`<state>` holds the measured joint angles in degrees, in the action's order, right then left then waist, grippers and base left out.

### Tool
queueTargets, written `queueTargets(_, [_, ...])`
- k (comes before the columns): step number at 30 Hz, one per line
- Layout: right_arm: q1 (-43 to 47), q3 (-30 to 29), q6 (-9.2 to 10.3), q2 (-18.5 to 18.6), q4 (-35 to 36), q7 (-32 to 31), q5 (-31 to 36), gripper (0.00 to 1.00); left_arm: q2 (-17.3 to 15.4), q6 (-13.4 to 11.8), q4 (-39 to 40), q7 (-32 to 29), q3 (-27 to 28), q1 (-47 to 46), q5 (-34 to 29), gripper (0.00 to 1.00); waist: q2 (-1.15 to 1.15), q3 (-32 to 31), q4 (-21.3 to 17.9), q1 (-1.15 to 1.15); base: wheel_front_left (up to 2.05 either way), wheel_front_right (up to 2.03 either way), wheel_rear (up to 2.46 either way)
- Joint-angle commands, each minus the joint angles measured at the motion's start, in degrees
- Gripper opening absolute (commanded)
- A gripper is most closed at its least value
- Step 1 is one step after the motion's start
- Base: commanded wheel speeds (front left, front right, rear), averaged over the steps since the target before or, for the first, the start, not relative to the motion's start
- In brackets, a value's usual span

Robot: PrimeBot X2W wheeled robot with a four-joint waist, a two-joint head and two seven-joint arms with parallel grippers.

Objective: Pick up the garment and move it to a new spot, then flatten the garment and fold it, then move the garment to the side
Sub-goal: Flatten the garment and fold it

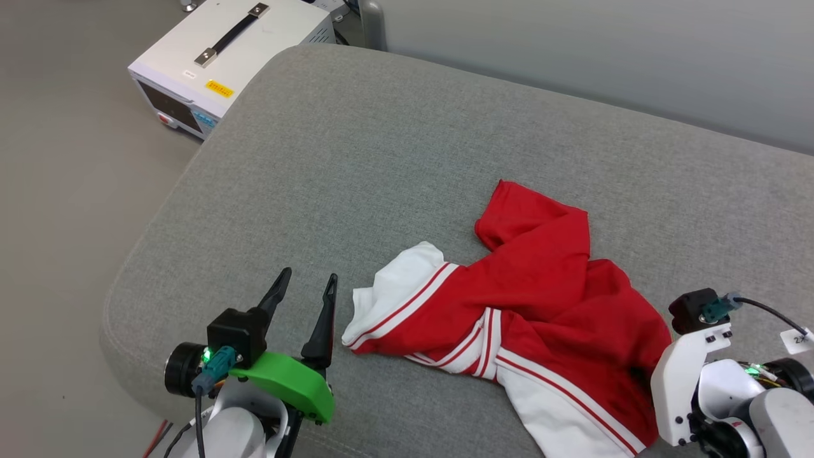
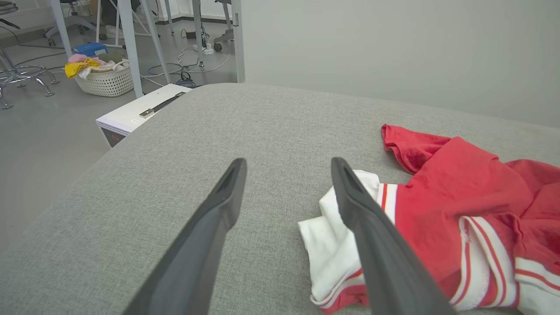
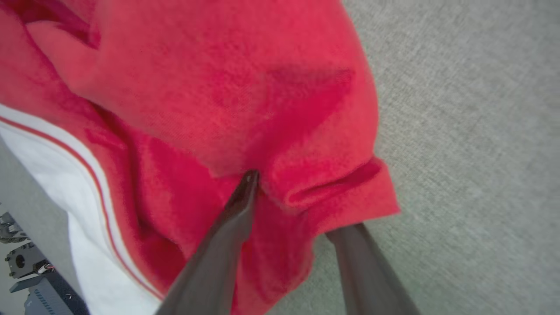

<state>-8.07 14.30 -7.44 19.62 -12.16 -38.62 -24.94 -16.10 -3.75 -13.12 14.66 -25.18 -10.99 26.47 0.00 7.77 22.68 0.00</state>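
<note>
R gripper (image 3: 301, 202) astride garment (image 3: 218, 87) (L gripper (image 1: 309, 276) wide)

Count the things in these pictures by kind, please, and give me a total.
Shirt: 1
Grippers: 2, the left gripper and the right gripper
White box: 1
Basket: 1
Cushion: 1
Total: 6

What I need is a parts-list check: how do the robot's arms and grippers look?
The left gripper has long dark tapered fingers, a teal connector on a dark cable and a bright green curved cover. The right arm has a white bracket, black cable and white tag; the right gripper has dark grey fingers.
</note>
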Motion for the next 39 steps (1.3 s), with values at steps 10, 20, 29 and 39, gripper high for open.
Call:
queueTargets(10, [-4.2,3.2,-0.05,17.0,1.6,-2.7,-3.0,0.0,1.9,1.5,-1.6,0.3,1.7,-0.4,-2.0,1.0,0.0,-0.1,0.7,0.0,0.0,0.0,0.0])
queueTargets(20, [-13.1,9.9,-0.05,35.0,0.3,-3.6,-6.3,0.0,4.2,3.3,-2.2,0.3,2.9,-1.7,-3.3,1.0,0.0,2.6,1.5,0.0,0.0,0.0,0.0])
queueTargets(29, [-18.5,12.9,-0.05,31.8,-11.3,6.5,-5.6,1.0,6.4,5.0,-3.7,0.3,3.4,-2.7,-4.9,1.0,0.0,2.9,0.7,0.0,0.0,0.0,0.0])
queueTargets(39, [-19.1,6.9,-0.05,23.6,-15.9,21.9,-6.8,1.0,6.2,6.4,-4.9,0.3,5.0,-1.1,-4.4,1.0,0.0,-1.9,-5.2,0.0,0.0,0.0,0.0])
